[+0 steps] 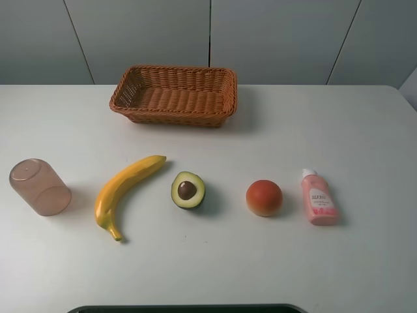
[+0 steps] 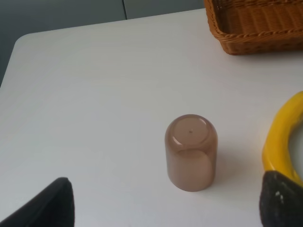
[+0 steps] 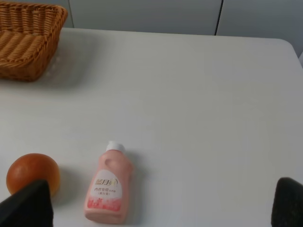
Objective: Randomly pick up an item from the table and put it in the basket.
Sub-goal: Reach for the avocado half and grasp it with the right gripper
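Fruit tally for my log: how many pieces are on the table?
3, in a row before the basket: banana at left, avocado half in the middle, round orange-red fruit right of it. None seems hidden.

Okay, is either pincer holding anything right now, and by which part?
Nothing is held. The left pincer and right pincer are both open and empty, and the avocado half lies untouched on the table.
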